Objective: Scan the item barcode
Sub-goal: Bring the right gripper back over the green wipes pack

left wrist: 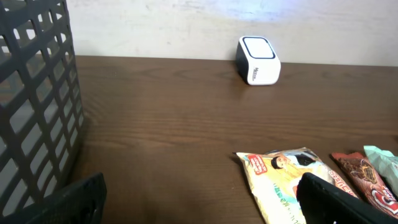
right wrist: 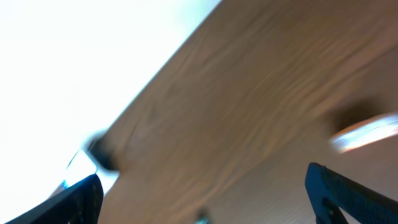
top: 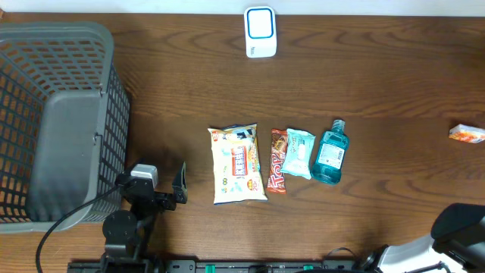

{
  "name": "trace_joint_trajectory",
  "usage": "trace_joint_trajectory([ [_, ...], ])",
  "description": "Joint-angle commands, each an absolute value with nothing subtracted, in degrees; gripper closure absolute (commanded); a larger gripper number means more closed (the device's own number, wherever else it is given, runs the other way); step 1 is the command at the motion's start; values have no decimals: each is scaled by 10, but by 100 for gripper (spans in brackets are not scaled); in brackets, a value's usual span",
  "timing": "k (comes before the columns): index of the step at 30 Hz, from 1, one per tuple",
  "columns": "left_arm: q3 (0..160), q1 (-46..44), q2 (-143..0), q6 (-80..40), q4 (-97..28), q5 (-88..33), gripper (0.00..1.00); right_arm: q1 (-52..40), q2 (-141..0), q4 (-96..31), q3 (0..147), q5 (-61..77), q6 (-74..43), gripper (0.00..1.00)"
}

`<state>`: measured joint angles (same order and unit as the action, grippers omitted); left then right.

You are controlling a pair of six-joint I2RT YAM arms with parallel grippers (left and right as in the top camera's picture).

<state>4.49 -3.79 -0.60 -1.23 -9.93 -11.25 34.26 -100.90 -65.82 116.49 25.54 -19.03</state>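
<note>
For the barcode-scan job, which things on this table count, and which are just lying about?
Belong to the job:
white scanner
likely the row of goods: snack bag, chocolate bar, teal packet, mouthwash bottle

Seemingly lying about:
grey basket
small orange box, off by the right edge

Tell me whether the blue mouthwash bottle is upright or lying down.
Lying down. From overhead the mouthwash bottle shows its full side, label facing up.
</note>
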Motion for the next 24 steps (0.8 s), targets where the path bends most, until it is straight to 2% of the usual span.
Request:
trace_joint_trajectory([
  [1, 36, -36, -3, -5, -114, -111, 2, 262, -1016, -687, 1135, 370, -152, 1],
  [5, 36, -36, -3, -5, -114, -111, 2, 163, -1016, -706, 1103, 322, -115, 1],
  [11, 36, -36, -3, -5, -114, -111, 2, 6, -1016, -711, 1057, 174, -133, 1],
  [19, 36, -36, -3, -5, -114, -111, 2, -164, -1017, -588, 901, 126, -135, 1],
  [20, 36, -36, -3, -5, -114, -111, 2, -178, -1017, -568, 876, 123, -140, 4],
  [21, 36, -36, -3, -5, -114, -111, 2, -196, -1017, -541, 845, 117, -155, 12],
  [24, 36, -36, -3, -5, -114, -111, 2, -245, -1017, -488, 785, 67, -197, 28],
])
